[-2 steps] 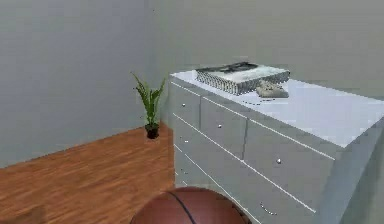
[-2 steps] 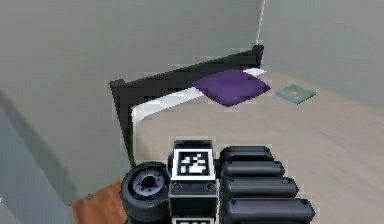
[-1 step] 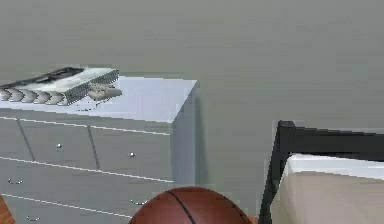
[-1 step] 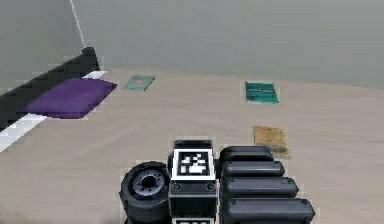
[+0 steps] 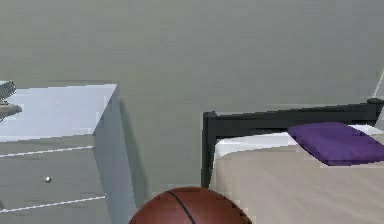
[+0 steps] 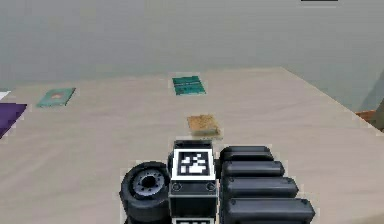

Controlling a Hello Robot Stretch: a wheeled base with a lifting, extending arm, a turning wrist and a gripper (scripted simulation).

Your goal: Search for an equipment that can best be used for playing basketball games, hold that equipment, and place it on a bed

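Nearest you, the basketball (image 5: 190, 207) sits at the forward view's bottom edge, just short of the bed (image 5: 300, 190). The gripper is holding the ball, though you cannot tell its finger state. Released carelessly, the ball could roll off the mattress, or strike the teal book (image 6: 187, 86) and tan block (image 6: 205, 124).
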